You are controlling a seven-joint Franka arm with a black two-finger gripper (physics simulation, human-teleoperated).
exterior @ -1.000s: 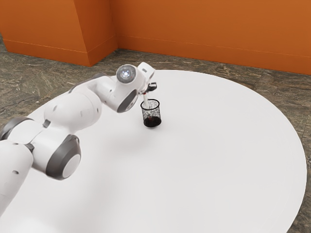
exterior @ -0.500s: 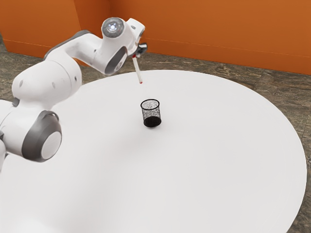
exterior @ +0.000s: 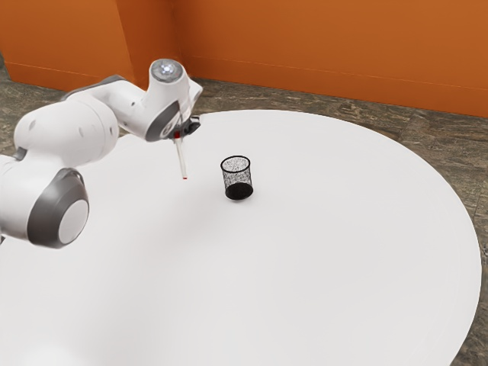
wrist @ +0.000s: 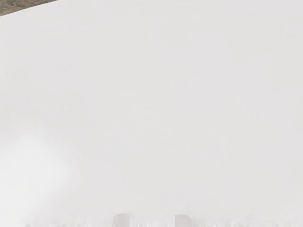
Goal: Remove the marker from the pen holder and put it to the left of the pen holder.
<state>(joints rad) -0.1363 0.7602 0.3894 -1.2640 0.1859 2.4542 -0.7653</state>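
The marker [exterior: 181,158] is up in the air, clear of the holder, hanging nearly upright with a slight lean, a touch of red at its lower tip and more red up by the claw [exterior: 183,130]. Since it dangles there by its upper part, I'd say the claw is clamped on it. It looks like a light, stiff stick, in no danger of crushing, but its smooth, narrow barrel could slip or swivel if the pinch is weak. High up suits pulling it out; for laying it flat, a hold nearer the middle would balance better. Held like this, it could roll or topple once let go, so I'd tip it over and lower it gently before releasing. The holder [exterior: 237,180], black mesh and upright, stands just beside, toward the exterior view's right, so the marker looks to be on about the proper side already; what's left is the setting down. Under both spreads the white table [exterior: 320,244], with the arm [exterior: 69,133] reaching in over it and a corner of floor [wrist: 19,5] past the edge.
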